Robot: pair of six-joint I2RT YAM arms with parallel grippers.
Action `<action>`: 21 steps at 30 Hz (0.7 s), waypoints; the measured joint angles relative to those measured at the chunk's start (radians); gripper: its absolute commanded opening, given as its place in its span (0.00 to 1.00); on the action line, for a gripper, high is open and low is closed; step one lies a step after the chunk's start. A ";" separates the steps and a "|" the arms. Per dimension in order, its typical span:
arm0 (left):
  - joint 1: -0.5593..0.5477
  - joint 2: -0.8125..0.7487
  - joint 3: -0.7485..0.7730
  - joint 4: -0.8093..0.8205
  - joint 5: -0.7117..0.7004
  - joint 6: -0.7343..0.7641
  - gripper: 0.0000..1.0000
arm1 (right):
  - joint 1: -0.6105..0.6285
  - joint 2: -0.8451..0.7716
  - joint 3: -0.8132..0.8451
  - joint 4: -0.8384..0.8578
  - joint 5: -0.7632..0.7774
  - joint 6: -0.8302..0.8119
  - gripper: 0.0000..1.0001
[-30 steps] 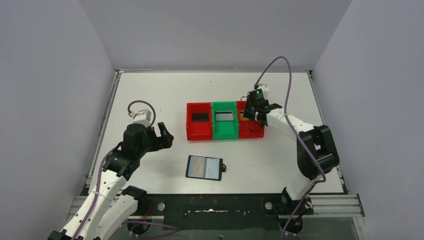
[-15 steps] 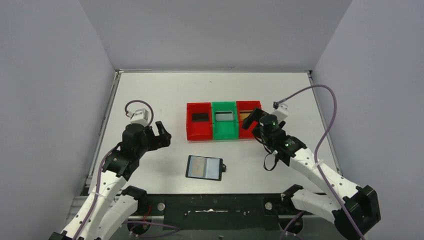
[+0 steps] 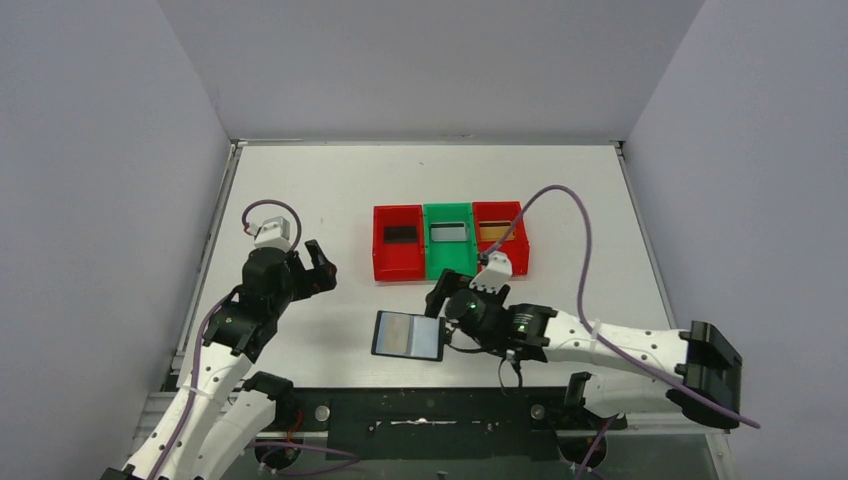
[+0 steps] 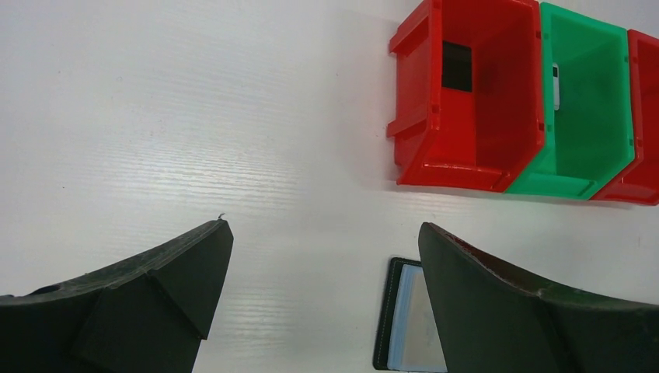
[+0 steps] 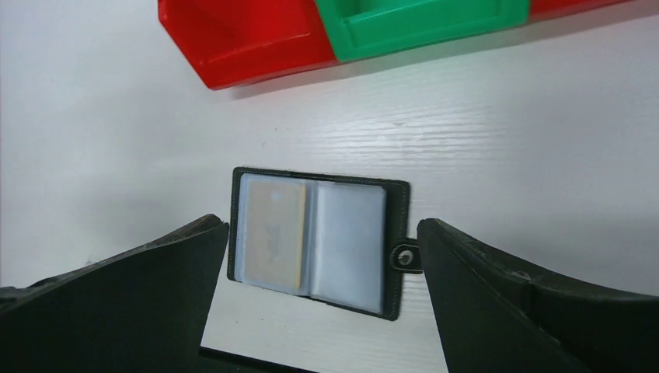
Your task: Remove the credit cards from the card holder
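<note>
Top external view: the right fingers (image 3: pixel 440 306) have swung from the right-hand red tray (image 3: pixel 521 255), where a tan card (image 3: pixel 490 231) now lies, back toward the near edge of the counter (image 3: pixel 300 180). They hover spread wide over the open card holder (image 3: pixel 400 335). Right wrist view shows one gold card (image 5: pixel 270 233) left in its left pocket; the other pocket looks empty. The left fingers (image 3: pixel 319 266) hang apart near the left edge, holding nothing. One more pull likely remains.
</note>
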 measured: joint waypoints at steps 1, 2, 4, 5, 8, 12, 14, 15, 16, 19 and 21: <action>0.000 0.000 0.000 0.000 0.000 -0.001 0.93 | 0.030 0.049 0.038 -0.023 0.023 0.021 0.95; 0.001 -0.001 0.000 0.000 -0.001 -0.002 0.93 | 0.066 0.114 0.095 -0.059 0.053 0.044 0.92; 0.002 -0.003 0.000 0.000 -0.002 -0.003 0.93 | 0.110 0.246 0.210 -0.109 0.087 0.076 0.86; 0.003 -0.005 0.000 0.000 -0.002 -0.003 0.93 | 0.130 0.320 0.273 -0.130 0.092 0.087 0.85; 0.005 -0.007 0.000 0.000 -0.003 -0.004 0.93 | 0.153 0.447 0.369 -0.150 0.086 0.087 0.83; 0.006 -0.010 0.000 0.000 -0.004 -0.004 0.93 | 0.157 0.541 0.402 -0.138 0.048 0.068 0.79; 0.006 -0.013 0.000 0.000 -0.007 -0.004 0.93 | 0.155 0.564 0.403 -0.135 0.024 0.060 0.76; 0.006 -0.015 0.000 0.000 -0.009 -0.004 0.93 | 0.152 0.574 0.403 -0.133 0.012 0.059 0.74; 0.006 -0.017 0.000 0.000 -0.011 -0.004 0.93 | 0.148 0.583 0.404 -0.131 -0.004 0.058 0.72; 0.006 -0.026 0.000 0.000 -0.015 -0.005 0.93 | 0.124 0.607 0.404 -0.125 -0.047 0.053 0.70; 0.006 -0.030 0.000 0.000 -0.016 -0.005 0.93 | 0.113 0.625 0.409 -0.126 -0.066 0.042 0.68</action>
